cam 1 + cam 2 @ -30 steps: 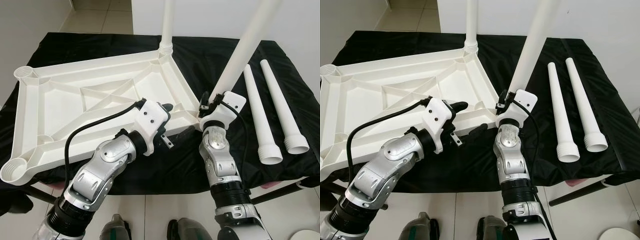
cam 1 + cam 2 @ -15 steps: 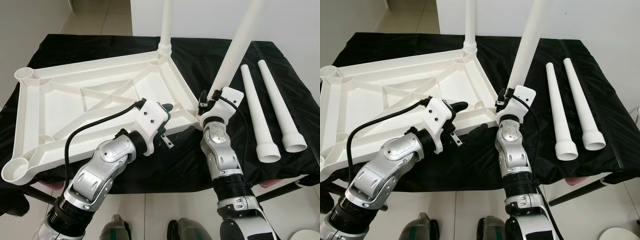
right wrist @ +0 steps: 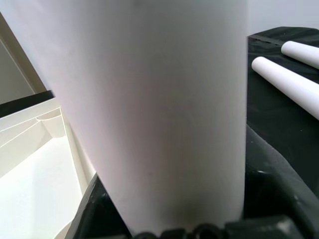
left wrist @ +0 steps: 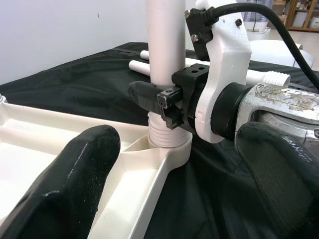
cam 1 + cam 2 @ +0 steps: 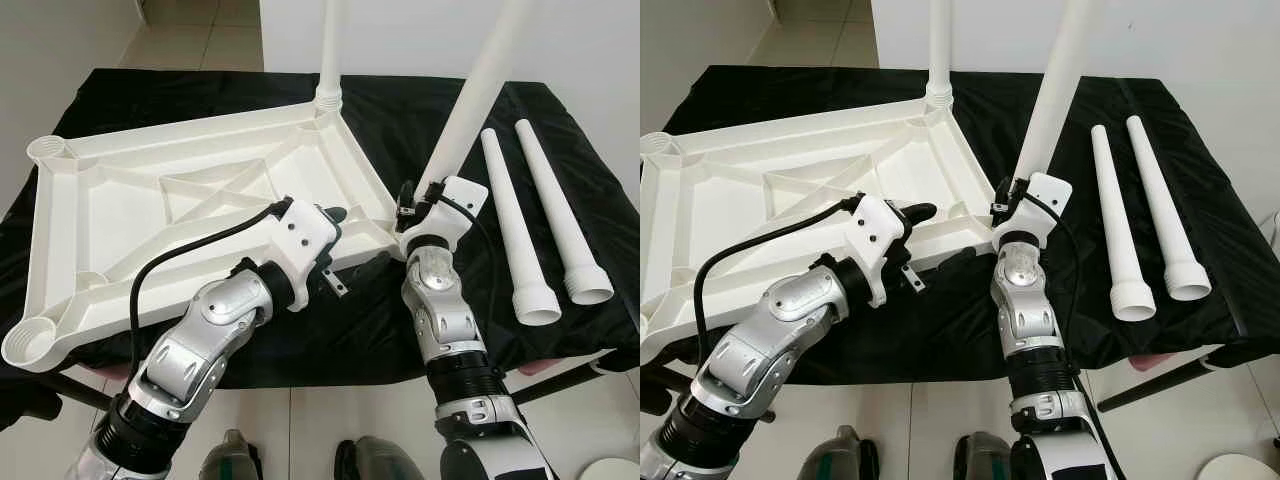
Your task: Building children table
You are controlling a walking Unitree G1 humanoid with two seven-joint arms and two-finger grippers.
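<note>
The white table top (image 5: 120, 215) lies upside down on a black cloth. One white leg (image 5: 334, 45) stands upright in its far corner. My right gripper (image 4: 160, 95) is shut on a second leg (image 5: 468, 95), low on the shaft. That leg leans a little to the right, and its threaded end sits in the near right corner socket (image 4: 168, 141). My left gripper (image 5: 360, 238) is open at the near rim, one finger over the table top and the other over the cloth. Two loose legs (image 5: 512, 225) (image 5: 562, 215) lie side by side on the right.
The black-covered work surface (image 5: 600, 130) ends just in front of my arms, with pale tiled floor (image 5: 300, 420) below. Empty round sockets sit at the table top's far left corner (image 5: 48, 150) and near left corner (image 5: 28, 340). A white wall stands behind.
The held leg has tipped slightly more upright, and my right wrist has shifted a little left with it. My left arm has stayed put.
</note>
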